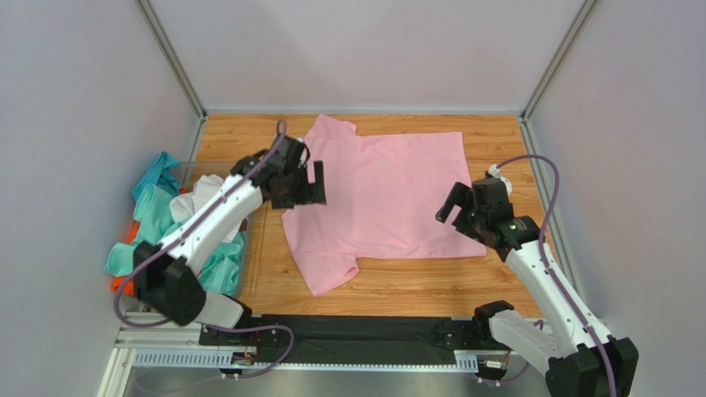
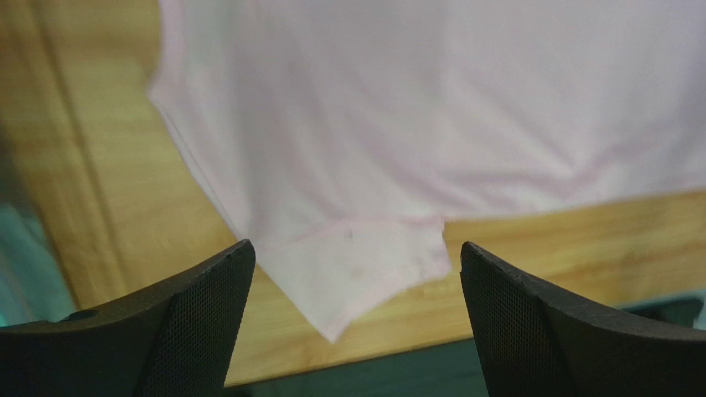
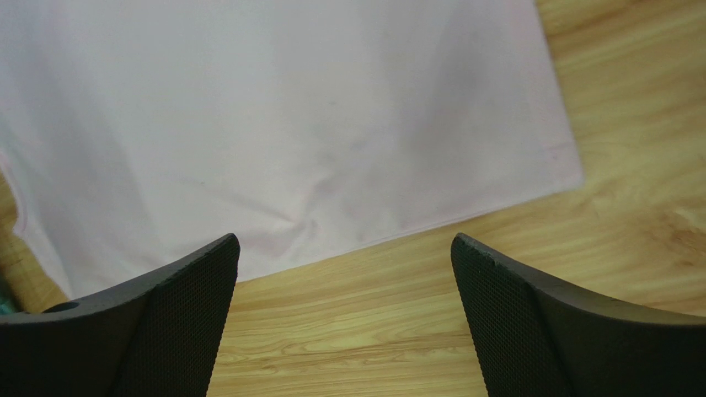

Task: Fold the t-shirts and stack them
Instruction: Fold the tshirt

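Pink t-shirt [image 1: 389,194] lies spread flat on the table [image 1: 398,285]. Left gripper [image 1: 305,188] is over its left edge and right gripper [image 1: 448,208] over its right edge. Both jaws are wide apart and empty.

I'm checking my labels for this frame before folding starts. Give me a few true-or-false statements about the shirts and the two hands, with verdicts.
1. The pink t-shirt lies spread out flat on the wooden table. True.
2. The left hand is shut on a sleeve. False: its jaws stand wide open and hold nothing.
3. The right hand is open, near the hem end of the pink t-shirt. True.
4. The teal shirt is folded on top of the pink one. False: it lies crumpled in a heap at the table's left side, apart from the pink one.
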Tool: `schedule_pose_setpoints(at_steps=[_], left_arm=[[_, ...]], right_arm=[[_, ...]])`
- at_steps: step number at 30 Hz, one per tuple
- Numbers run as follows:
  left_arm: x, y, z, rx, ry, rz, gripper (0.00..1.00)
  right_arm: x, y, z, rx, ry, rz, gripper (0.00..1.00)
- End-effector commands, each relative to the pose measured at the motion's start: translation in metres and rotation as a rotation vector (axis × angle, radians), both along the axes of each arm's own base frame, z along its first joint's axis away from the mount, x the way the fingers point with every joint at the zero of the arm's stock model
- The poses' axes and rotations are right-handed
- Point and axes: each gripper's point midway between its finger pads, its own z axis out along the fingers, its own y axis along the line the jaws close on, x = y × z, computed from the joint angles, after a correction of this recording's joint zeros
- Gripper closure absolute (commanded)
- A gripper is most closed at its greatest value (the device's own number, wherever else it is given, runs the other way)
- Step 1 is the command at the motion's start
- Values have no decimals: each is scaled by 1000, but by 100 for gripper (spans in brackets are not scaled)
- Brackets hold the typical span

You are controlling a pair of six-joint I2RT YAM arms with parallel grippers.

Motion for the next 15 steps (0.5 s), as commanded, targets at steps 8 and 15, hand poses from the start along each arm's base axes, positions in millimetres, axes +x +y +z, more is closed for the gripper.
schedule_pose_setpoints(at_steps=[8,15], left_arm=[[-173,-23,-94,-126,239,-47,1],[-177,-32,-117,-153,267,-40,18]], right_arm=[[-36,-69,-48,-82,115,-244,0],[-39,-78,-57,-90,128,-293,0]])
